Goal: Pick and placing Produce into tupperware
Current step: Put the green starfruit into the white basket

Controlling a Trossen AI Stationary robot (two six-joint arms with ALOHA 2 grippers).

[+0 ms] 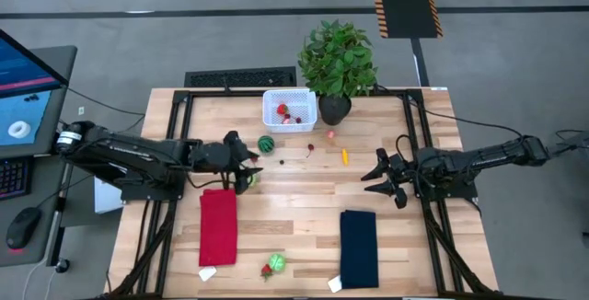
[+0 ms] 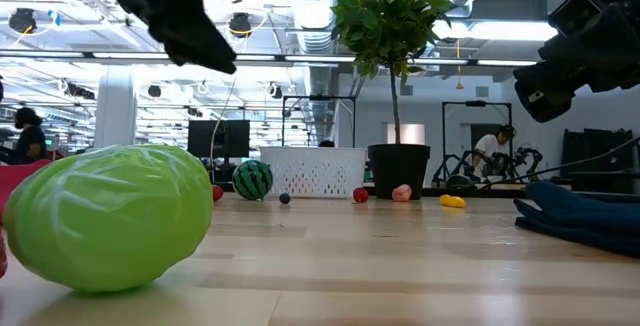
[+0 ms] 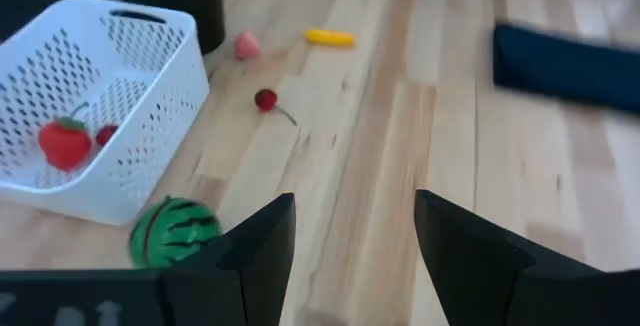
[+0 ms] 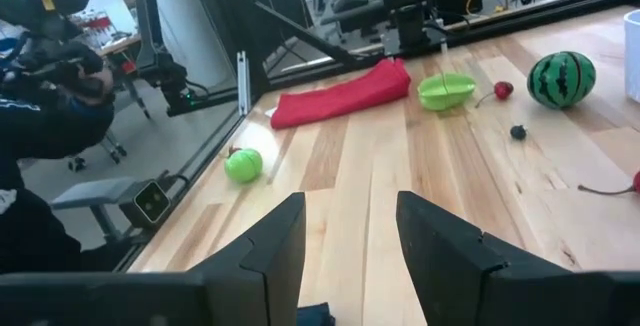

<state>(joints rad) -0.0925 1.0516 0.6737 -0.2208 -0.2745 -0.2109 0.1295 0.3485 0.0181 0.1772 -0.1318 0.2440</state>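
The white mesh basket (image 1: 289, 109) stands at the far middle of the table, with a red strawberry (image 3: 63, 141) and another red piece inside. The striped watermelon ball (image 1: 267, 144) lies just near-left of it. A cherry (image 1: 310, 149), a pink piece (image 1: 331, 135), a yellow-orange piece (image 1: 345, 155) and a dark berry (image 1: 282, 161) lie loose on the wood. A green piece (image 1: 248, 178) lies beside my left gripper (image 1: 244, 157), which is open, left of the watermelon (image 3: 172, 231) and touching nothing. My right gripper (image 1: 382, 176) is open over bare wood, right of centre.
A leafy potted plant (image 1: 336, 61) stands right of the basket. A red cloth (image 1: 218, 226) lies near left and a navy cloth (image 1: 359, 248) near right. A green piece with a red one (image 1: 274, 263) sits at the near edge. Bare wood lies between the cloths.
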